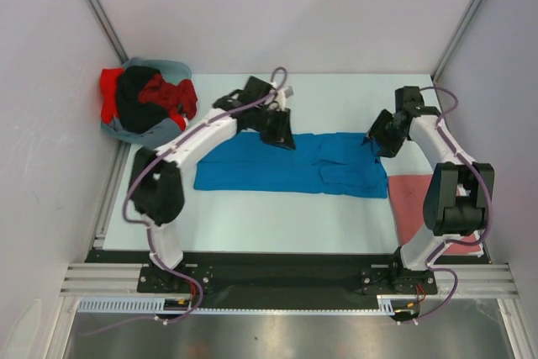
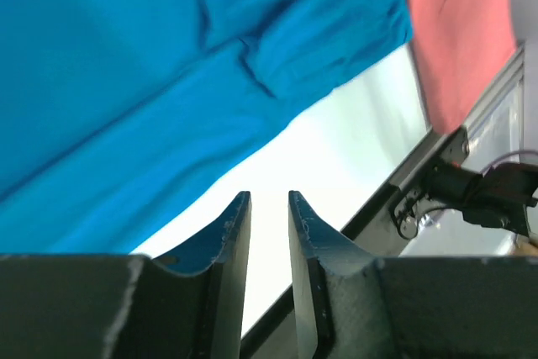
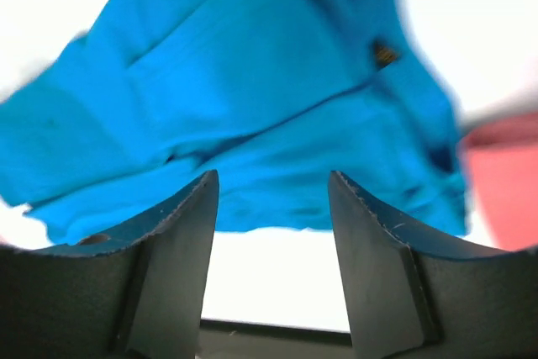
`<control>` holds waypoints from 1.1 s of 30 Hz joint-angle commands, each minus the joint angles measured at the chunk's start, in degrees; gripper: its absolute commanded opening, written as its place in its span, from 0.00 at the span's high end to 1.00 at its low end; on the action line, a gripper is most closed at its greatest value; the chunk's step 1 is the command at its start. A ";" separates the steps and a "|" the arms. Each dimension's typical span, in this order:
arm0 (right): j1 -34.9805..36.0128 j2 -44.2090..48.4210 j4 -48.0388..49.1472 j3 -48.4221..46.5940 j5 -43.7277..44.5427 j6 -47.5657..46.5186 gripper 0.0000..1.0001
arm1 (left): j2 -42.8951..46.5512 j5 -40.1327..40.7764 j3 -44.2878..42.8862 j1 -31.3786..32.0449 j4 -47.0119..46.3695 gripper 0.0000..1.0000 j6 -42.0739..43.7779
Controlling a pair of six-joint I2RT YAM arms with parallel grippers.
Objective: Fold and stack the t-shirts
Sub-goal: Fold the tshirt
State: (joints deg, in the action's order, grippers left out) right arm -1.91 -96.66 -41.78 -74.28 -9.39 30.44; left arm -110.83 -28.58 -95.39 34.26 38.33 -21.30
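Observation:
A bright blue t-shirt (image 1: 286, 166) lies as a long folded band across the middle of the table. My left gripper (image 1: 282, 136) hovers over its back edge left of centre, and my right gripper (image 1: 377, 140) is over its back right corner. In the left wrist view the left gripper (image 2: 269, 199) shows a narrow gap with nothing in it, above the blue t-shirt (image 2: 168, 81). The right gripper (image 3: 273, 178) stands wide open and empty over the blue t-shirt (image 3: 252, 98). A folded pinkish-red t-shirt (image 1: 412, 199) lies flat at the right.
A grey-blue basket heaped with red and black t-shirts (image 1: 147, 102) sits in the back left corner. White walls close in both sides. The black front rail (image 1: 269, 262) carries the arm bases. The pinkish-red t-shirt (image 2: 462, 39) (image 3: 504, 182) shows in both wrist views.

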 commanded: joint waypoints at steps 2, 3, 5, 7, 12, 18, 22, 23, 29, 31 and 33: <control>6.12 1.13 -2.43 -1.48 3.56 10.33 0.48 | 9.39 4.58 7.49 -6.04 2.54 0.72 3.54; 8.31 0.52 -2.43 -1.05 4.72 12.00 0.54 | 10.44 4.93 8.98 -8.05 2.63 0.73 3.81; 9.99 0.33 -2.52 -0.34 8.05 16.30 0.89 | 12.81 5.20 13.29 -10.17 2.11 0.74 3.81; 11.75 1.21 -1.38 3.08 10.78 20.60 1.00 | 13.96 4.85 16.98 -12.81 1.49 0.75 3.90; 11.93 2.97 4.16 9.85 15.88 25.37 1.00 | 16.78 4.59 21.83 -15.97 0.52 0.76 4.77; 12.37 1.04 12.14 15.83 18.09 27.92 1.00 | 17.57 3.36 23.85 -17.74 0.61 0.76 5.83; 13.25 -4.66 14.79 17.76 18.88 30.73 1.00 | 17.75 2.91 24.55 -18.53 0.79 0.76 6.18; 13.42 -5.46 16.45 19.25 19.05 31.35 1.00 | 17.75 3.26 24.82 -18.70 0.87 0.76 6.27; 14.66 -14.06 17.80 11.19 22.57 28.45 1.00 | 17.05 3.18 24.20 -19.84 1.40 0.76 6.62; 14.66 -16.44 14.98 6.00 23.53 27.14 1.00 | 16.35 2.56 23.77 -20.20 1.40 0.76 6.62; 14.48 -18.64 14.62 2.50 24.32 25.30 1.00 | 15.82 2.21 23.33 -20.72 1.40 0.77 6.62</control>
State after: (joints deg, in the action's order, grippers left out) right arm 12.32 -106.78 -38.20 -69.32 9.45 56.23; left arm -95.64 -24.75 -70.83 14.61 40.05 -16.38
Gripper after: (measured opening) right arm 0.009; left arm 0.238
